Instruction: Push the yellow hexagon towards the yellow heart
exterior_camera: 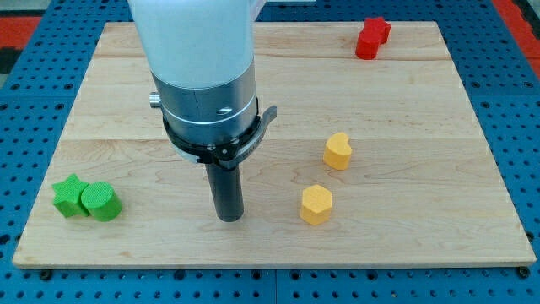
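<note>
Blue perforated metal is seen all around a pale wooden board (439,169), which lies on the bench and fills most of the camera view.

On this board, the yellow hexagon (316,204) is placed a little to the view's right of the centre, in the lower half and near the view's bottom edge of the wood. The yellow heart (337,151) is found just above it and slightly to the view's right; the two yellow blocks are near each other but a narrow strip of bare wood is seen between them, so they are not touching.

My tip (229,218) is set on the board to the view's left of the yellow hexagon, at about the same height in the view, with a clear gap between them. The dark rod rises from it into a grey and white arm body, which covers the upper middle of the view. No hand is carried by this arm, only the rod, so nothing can be opened or closed.

Further out, a green star (69,195) and a green cylinder (100,201) are seen touching each other near the board's lower left corner. A red block (371,38), whose exact shape cannot be told, is placed near the board's top edge at the view's right.
</note>
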